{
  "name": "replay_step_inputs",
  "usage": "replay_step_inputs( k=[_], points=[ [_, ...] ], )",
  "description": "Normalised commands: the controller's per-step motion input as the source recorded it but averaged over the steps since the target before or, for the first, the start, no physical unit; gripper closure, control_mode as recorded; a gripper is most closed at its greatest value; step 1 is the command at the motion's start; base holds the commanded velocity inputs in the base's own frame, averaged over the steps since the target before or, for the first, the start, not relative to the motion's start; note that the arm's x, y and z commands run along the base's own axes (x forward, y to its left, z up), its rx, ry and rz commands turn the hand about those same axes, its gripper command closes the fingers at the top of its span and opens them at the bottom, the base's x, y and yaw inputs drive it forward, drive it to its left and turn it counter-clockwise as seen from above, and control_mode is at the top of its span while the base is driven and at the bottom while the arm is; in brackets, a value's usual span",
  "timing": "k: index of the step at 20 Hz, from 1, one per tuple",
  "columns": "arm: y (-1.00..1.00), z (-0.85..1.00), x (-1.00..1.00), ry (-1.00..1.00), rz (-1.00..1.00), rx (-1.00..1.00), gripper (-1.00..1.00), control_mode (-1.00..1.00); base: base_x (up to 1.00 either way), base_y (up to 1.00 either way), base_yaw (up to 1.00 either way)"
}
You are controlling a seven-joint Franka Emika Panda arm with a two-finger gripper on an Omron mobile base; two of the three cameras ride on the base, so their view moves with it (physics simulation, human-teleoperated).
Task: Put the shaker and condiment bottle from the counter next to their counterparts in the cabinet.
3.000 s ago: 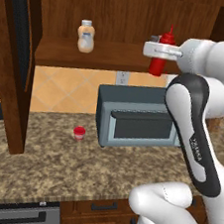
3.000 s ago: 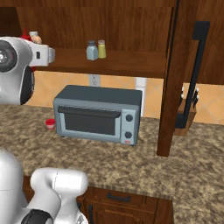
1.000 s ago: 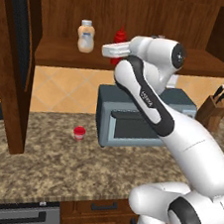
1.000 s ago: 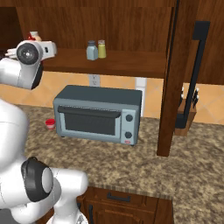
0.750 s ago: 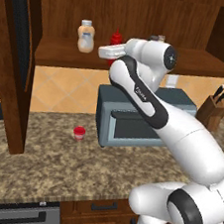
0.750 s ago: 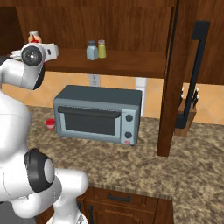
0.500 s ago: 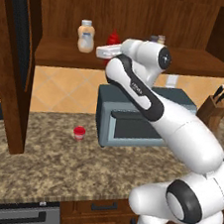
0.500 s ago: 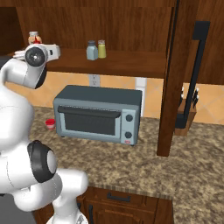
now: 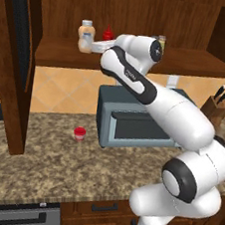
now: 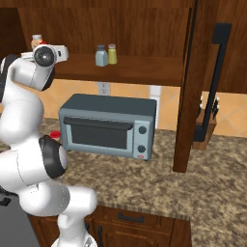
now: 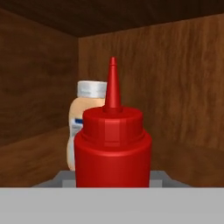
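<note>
Clamping pincer (image 9: 100, 44), condiment bottle (image 11: 113, 146) beside peach-orange bottle (image 11: 85, 118)

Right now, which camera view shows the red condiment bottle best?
The hand view: the condiment bottle stands close and upright, nozzle clear. The left base view shows its small red top behind the arm. In the right base view I cannot pick it out.

arm (image 9: 184, 119): glossy white rounded links | joints: dark grey rings | base: white

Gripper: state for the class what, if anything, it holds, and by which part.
The gripper holds the red condiment bottle, upright; the grip sits around the upper middle of its body, the exact spot hidden.
</note>
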Motion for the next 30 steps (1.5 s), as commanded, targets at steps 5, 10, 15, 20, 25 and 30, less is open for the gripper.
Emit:
replay_step_inputs(
  k=[5, 10, 15, 20, 25, 30],
  points=[
    [0.11, -0.41, 0.44, 0.00, 0.03, 0.00, 1.00, -1.00, 0.00, 0.00, 0.00],
    [0.11, -0.35, 0.46, 0.00, 0.02, 0.00, 1.00, -1.00, 0.00, 0.00, 0.00],
    [0.10, -0.37, 0.34, 0.00, 0.03, 0.00, -1.00, -1.00, 0.00, 0.00, 0.00],
    [0.00, -0.14, 0.01, 0.00, 0.03, 0.00, -1.00, -1.00, 0.00, 0.00, 0.00],
    [0.00, -0.01, 0.00, 0.00, 0.02, 0.00, -1.00, -1.00, 0.00, 0.00, 0.00],
    [0.00, 0.00, -0.14, 0.00, 0.01, 0.03, -1.00, -1.00, 0.00, 0.00, 0.00]
  ],
)
